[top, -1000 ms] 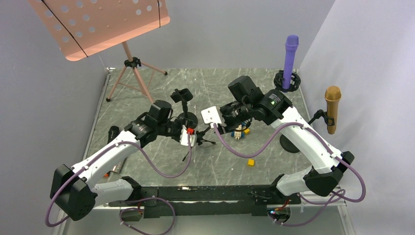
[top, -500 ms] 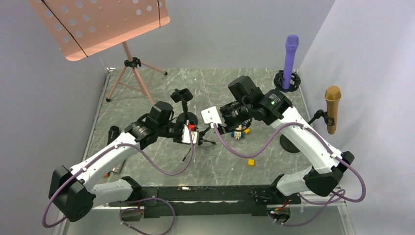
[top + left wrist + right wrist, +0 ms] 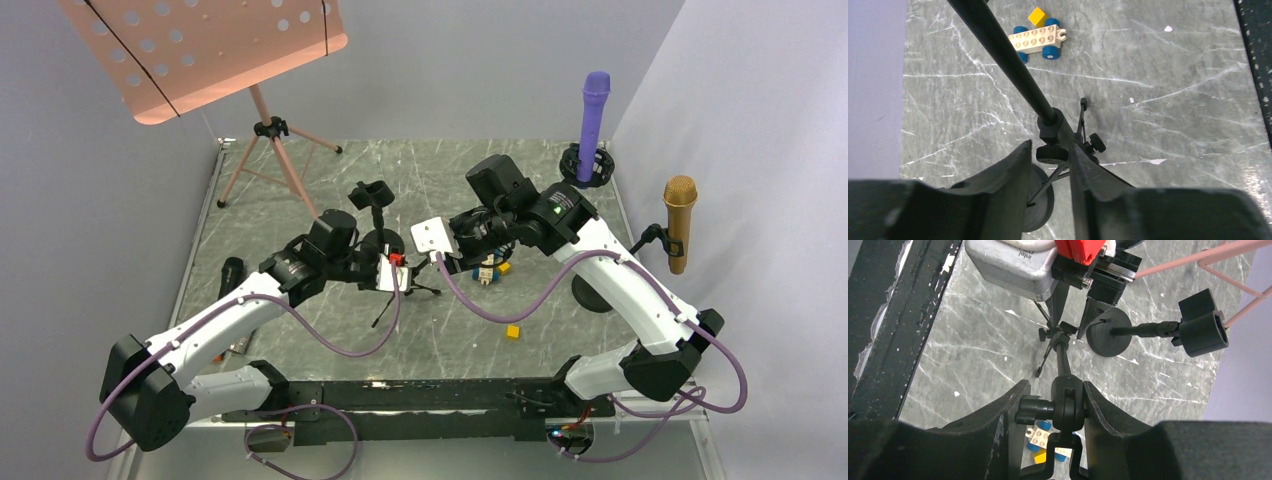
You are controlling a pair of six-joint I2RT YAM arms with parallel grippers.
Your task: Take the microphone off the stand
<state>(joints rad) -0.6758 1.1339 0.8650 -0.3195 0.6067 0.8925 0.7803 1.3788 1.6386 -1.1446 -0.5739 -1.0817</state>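
**Grip state.** The right fingers (image 3: 1003,420) are clamped on the swivel joint (image 3: 1066,407) at the top of the small tripod stand (image 3: 998,45), one pad on each side. The left fingers (image 3: 1013,175) straddle the hub knob (image 3: 1048,152) where the legs meet. The gap is narrow, and it cannot be told whether the pads bear on the knob.

**Location of the task item.** Neither wrist view shows a microphone. In the top view, the purple microphone (image 3: 594,120) stands upright in a ring holder (image 3: 585,165) at the far right corner. The gold microphone (image 3: 679,222) hangs in a clip beyond the right edge of the tabletop (image 3: 1173,100). Both are well apart from both sets of fingers.

**Hazards.**
- Wrong target: the stand being held shows no microphone, so effort spent here may not serve the task.
- Slip: the hub knob is round and small. An off-centre squeeze could slide off it or trap a thin leg.
- Opposed loading: with both arms on one slender pole, any mismatch in motion could bend it or tip the tripod.
- Collateral contact: the round-base stand (image 3: 1108,332) is just beside the left fingers, and the toy car (image 3: 1037,40) lies near the pole. A swing could knock either.
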